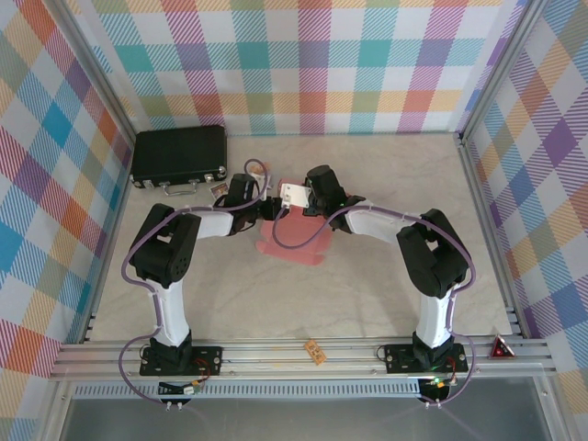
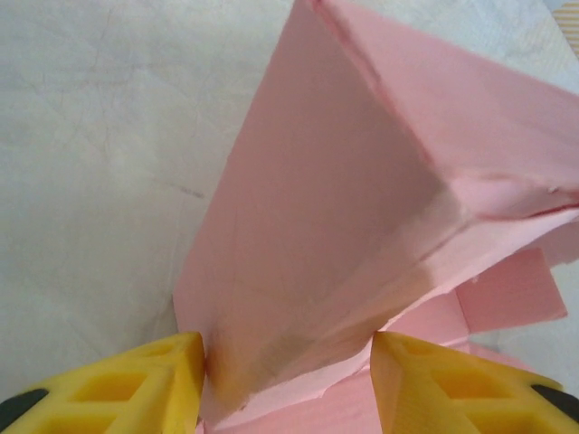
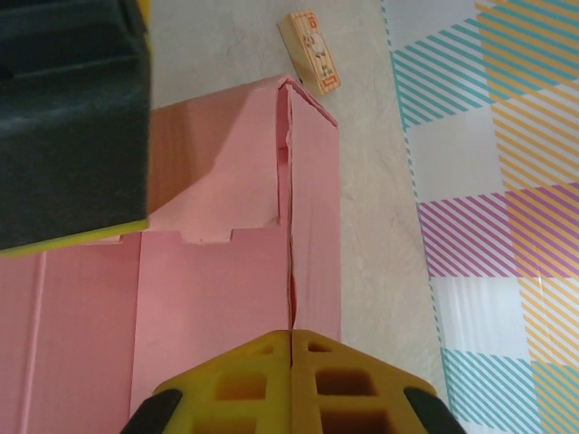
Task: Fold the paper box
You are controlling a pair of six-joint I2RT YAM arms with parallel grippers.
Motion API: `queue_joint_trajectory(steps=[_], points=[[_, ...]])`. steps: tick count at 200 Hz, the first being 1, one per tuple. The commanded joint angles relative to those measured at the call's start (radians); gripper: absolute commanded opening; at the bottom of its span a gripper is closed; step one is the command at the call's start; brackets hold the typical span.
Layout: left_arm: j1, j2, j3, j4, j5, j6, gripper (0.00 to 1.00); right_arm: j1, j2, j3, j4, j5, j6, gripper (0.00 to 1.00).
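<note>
Thin matte pink paper box [image 1: 292, 241], flaps standing up; left gripper [image 2: 288, 380] open astride one, right gripper [image 3: 291, 348] pinches another.

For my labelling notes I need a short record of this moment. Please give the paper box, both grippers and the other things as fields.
paper box: pink card, partly folded; some panels raised, others flat on the table
left gripper: jaws apart, a raised panel between them
right gripper: shut on the edge of an upright wall of the box
black case: closed, far left, apart from the box
wooden block: lying on the table beyond the box
</note>
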Motion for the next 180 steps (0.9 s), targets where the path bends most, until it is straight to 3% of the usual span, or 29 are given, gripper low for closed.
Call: queue_joint_trajectory(steps=[1, 98, 143, 180], points=[[0.007, -0.047, -0.032, 0.023, 0.003, 0.042, 0.52, 0.019, 0.001, -0.012, -0.035, -0.044, 0.0, 0.0], [0.01, -0.108, -0.11, 0.031, -0.118, 0.079, 0.54, 0.046, -0.003, -0.05, 0.012, -0.035, -0.035, 0.0], [0.01, -0.114, -0.115, 0.051, -0.081, 0.101, 0.54, 0.051, 0.0, -0.053, 0.008, -0.036, -0.035, 0.0], [0.01, -0.073, -0.077, 0.037, -0.053, 0.107, 0.48, 0.053, 0.009, -0.044, 0.001, -0.024, -0.032, 0.0]])
